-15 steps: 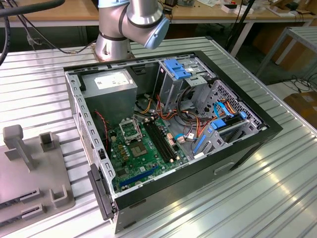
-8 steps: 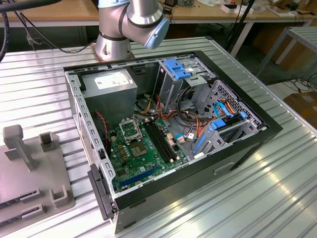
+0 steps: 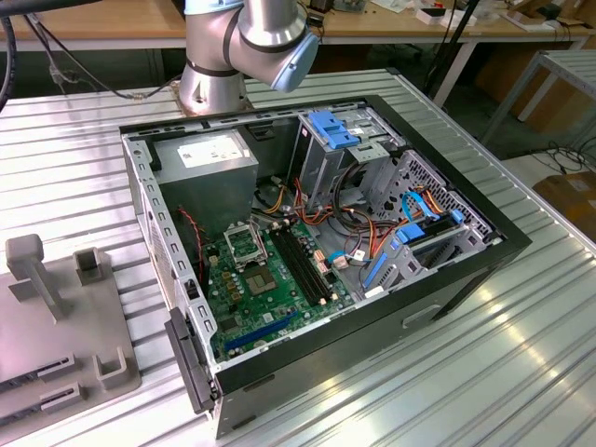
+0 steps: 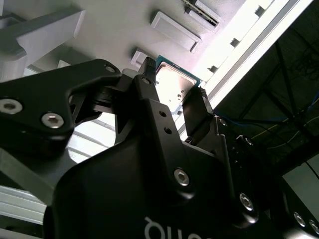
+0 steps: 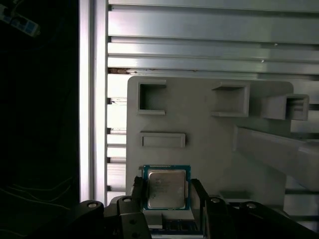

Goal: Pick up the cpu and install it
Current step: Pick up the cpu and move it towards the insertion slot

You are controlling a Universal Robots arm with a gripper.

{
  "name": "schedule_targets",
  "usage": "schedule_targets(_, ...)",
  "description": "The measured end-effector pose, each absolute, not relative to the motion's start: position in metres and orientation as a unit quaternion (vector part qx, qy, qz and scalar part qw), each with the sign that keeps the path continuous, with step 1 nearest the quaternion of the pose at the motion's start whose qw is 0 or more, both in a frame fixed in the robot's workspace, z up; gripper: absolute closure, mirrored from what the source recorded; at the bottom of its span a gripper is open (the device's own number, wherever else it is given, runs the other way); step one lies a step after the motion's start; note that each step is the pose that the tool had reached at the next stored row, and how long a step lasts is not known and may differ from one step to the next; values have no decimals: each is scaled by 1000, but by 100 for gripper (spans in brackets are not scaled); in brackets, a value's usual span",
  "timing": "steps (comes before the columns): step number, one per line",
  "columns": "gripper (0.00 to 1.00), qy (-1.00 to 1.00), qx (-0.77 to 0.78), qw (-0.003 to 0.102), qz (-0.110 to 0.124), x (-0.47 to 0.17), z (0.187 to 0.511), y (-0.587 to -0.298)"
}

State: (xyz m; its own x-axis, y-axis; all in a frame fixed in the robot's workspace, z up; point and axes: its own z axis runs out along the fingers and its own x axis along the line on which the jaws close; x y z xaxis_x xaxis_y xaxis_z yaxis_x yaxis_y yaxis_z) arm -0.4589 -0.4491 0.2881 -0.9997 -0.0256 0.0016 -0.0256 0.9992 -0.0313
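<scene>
A grey fixture tray (image 3: 37, 335) lay on the slatted metal table (image 3: 484, 372) at the exterior view's left. My arm's base (image 3: 219, 56) stood behind the open computer case (image 3: 326, 358) at centre. Inside the case, from the exterior view's left to right, sat the grey power supply (image 3: 209, 158), the hollow socket frame (image 3: 244, 244) on the green motherboard (image 3: 270, 298), the long black memory slots (image 3: 307, 265) and the blue-latched drive bays (image 3: 335, 126). In both wrist views my gripper (image 5: 167, 193) was drawn in narrow on the cpu (image 5: 166, 187), one fingertip (image 5: 138, 189) at each of two opposite edges, its silver lid showing. The chip was at the tray, near its rectangular pockets and outside the case.
</scene>
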Motion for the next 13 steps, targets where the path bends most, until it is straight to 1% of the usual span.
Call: schedule_targets(13, 53, -1000, 13, 1, 16, -459, 294, -449)
